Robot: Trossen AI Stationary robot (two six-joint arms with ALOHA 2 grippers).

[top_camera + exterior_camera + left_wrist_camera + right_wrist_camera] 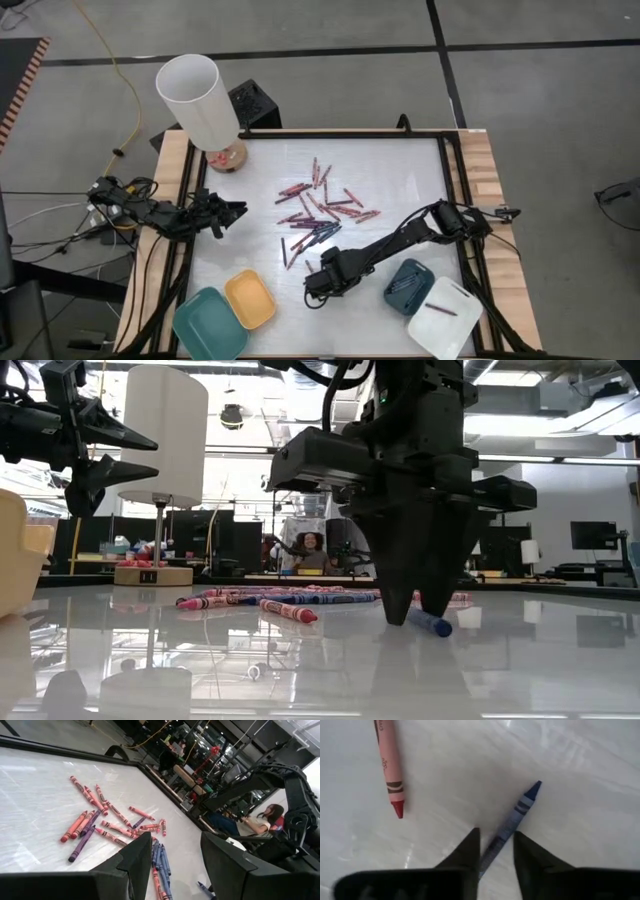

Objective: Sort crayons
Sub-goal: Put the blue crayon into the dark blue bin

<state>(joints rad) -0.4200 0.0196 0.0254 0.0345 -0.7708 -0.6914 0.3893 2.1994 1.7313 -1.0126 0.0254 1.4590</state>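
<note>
on the glossy white table (400, 170), right tool (496, 851) straddles a blue crayon (512, 822), fingers apart.

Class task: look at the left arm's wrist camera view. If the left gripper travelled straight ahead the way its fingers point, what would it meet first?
Uncertain whether it would meet any of the scattered crayons on the white table, even the blue ones showing between the open fingers of the left gripper. Depth is uncertain: the gripper hovers well above the table, so it might pass over them.

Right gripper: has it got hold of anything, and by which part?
The right gripper is down on the table with a blue crayon between its fingers, near the middle. Whether the fingers actually pinch it cannot be told. The left gripper is open and empty.
</note>
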